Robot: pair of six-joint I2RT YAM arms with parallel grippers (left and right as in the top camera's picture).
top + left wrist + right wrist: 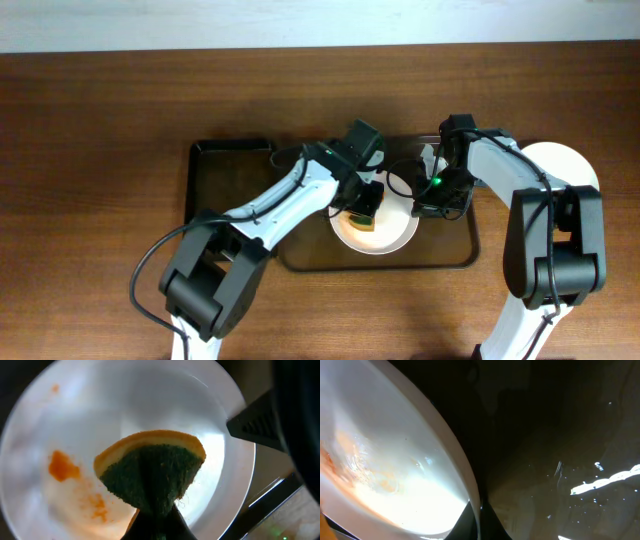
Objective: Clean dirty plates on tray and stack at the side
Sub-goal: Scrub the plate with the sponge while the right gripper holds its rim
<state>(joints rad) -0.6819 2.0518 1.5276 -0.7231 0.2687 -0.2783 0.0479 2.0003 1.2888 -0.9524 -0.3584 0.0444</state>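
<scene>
A white plate (396,238) with orange sauce smears (62,466) lies on the brown tray (452,250). My left gripper (362,204) is shut on a green and yellow sponge (150,472) and presses it on the plate's inside (150,400). My right gripper (430,203) is shut on the plate's right rim (470,485), with the rim between its fingers (479,519). A second white plate (562,163) lies on the table, to the right of the tray. A third plate is not visible.
A smaller black tray (232,150) sits left of the brown tray, partly under my left arm. The wooden table runs all round. The brown tray's wet, dark floor (555,450) lies beside the held rim.
</scene>
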